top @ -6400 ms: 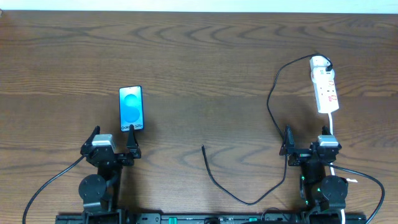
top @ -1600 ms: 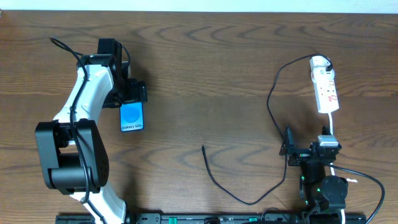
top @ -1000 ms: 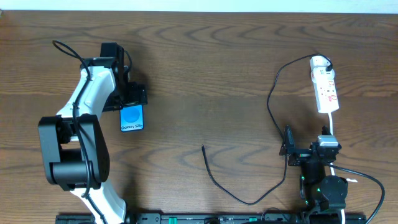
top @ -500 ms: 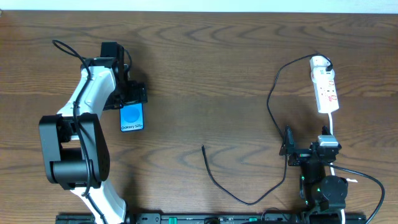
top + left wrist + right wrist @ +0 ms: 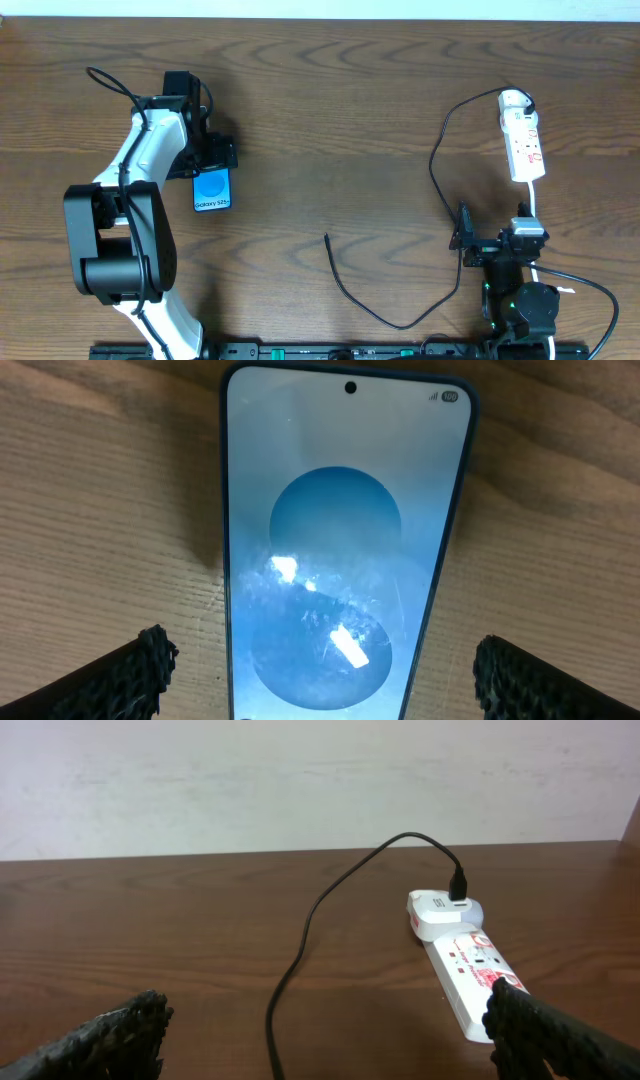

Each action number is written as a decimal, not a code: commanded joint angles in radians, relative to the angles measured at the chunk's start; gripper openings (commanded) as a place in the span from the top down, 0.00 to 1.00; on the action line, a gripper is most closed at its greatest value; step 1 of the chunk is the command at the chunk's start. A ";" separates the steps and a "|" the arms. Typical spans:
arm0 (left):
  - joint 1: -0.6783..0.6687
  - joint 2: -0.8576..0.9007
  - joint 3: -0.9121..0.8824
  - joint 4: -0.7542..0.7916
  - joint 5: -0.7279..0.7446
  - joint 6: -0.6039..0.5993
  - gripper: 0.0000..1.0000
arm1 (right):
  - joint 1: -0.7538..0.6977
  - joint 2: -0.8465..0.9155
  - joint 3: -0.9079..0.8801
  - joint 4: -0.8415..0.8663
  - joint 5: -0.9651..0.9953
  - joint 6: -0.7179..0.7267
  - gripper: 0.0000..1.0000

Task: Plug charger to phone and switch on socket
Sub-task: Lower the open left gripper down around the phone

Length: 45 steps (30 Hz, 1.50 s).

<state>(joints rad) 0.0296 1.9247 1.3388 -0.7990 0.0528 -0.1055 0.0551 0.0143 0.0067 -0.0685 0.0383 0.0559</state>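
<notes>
Phone (image 5: 211, 189): flat on the desk's (image 5: 330, 100) left half, blue screen up.
Left claw (image 5: 335, 675): spread wide over the phone's far end, one finger on each side, clear of its edges.
Charger (image 5: 436, 170): runs from the socket's (image 5: 523, 140) far end and loops toward the near edge; its free tip lies mid-desk, well apart from the phone.
Socket: white strip, far right.
Right claw (image 5: 492, 240): spread wide, empty, facing the socket from the near side.
</notes>
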 commanded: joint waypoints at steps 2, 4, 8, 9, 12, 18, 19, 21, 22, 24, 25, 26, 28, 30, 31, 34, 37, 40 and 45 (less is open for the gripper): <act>-0.003 0.019 -0.006 0.013 -0.009 -0.009 0.02 | 0.005 -0.008 -0.001 -0.003 0.008 -0.009 0.01; -0.003 0.019 -0.007 0.018 -0.009 -0.009 0.02 | 0.005 -0.008 -0.001 -0.003 0.008 -0.009 0.01; -0.003 0.019 -0.007 0.020 -0.009 -0.009 0.02 | 0.005 -0.008 -0.001 -0.003 0.008 -0.009 0.01; -0.003 0.019 -0.007 0.020 -0.009 -0.009 0.02 | 0.005 -0.008 -0.001 -0.003 0.008 -0.009 0.01; -0.003 0.019 -0.007 0.020 -0.009 -0.009 0.02 | 0.005 -0.008 -0.001 -0.003 0.008 -0.009 0.01; -0.003 0.019 -0.008 0.021 -0.010 -0.008 0.02 | 0.005 -0.008 -0.001 -0.003 0.008 -0.009 0.01; -0.003 0.019 -0.008 0.022 -0.010 -0.009 0.02 | 0.005 -0.008 -0.001 -0.003 0.008 -0.009 0.01; -0.003 0.019 -0.008 0.023 -0.010 -0.008 0.02 | 0.005 -0.008 -0.001 -0.003 0.008 -0.009 0.01; -0.003 0.019 -0.008 0.023 -0.010 -0.008 0.02 | 0.005 -0.008 -0.001 -0.003 0.008 -0.009 0.01; -0.003 0.019 -0.008 0.023 -0.010 -0.008 0.02 | 0.005 -0.008 -0.001 -0.003 0.008 -0.009 0.01; -0.003 0.019 -0.008 0.023 -0.010 -0.008 0.02 | 0.005 -0.008 -0.001 -0.003 0.008 -0.009 0.01; -0.003 0.019 -0.008 0.023 -0.010 -0.009 0.02 | 0.005 -0.008 -0.001 -0.003 0.008 -0.009 0.01; -0.003 0.019 -0.008 0.023 -0.010 -0.009 0.02 | 0.005 -0.008 -0.001 -0.003 0.008 -0.009 0.01; -0.003 0.019 -0.008 0.024 -0.010 -0.009 0.02 | 0.005 -0.008 -0.001 -0.003 0.008 -0.009 0.01; -0.003 0.019 -0.008 0.024 -0.010 -0.009 0.02 | 0.005 -0.008 -0.001 -0.003 0.008 -0.009 0.01; -0.003 0.019 -0.008 0.024 -0.010 -0.009 0.02 | 0.005 -0.008 -0.001 -0.003 0.008 -0.009 0.01; -0.003 0.019 -0.008 0.031 -0.009 -0.008 0.02 | 0.005 -0.008 -0.001 -0.003 0.008 -0.009 0.01; -0.003 0.019 -0.009 0.040 -0.009 -0.009 0.02 | 0.005 -0.008 -0.001 -0.003 0.008 -0.009 0.01; -0.003 0.019 -0.009 0.042 -0.009 -0.008 0.02 | 0.005 -0.008 -0.001 -0.003 0.008 -0.009 0.01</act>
<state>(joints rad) 0.0296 1.9247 1.3384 -0.7567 0.0528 -0.1055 0.0551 0.0143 0.0067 -0.0685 0.0383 0.0559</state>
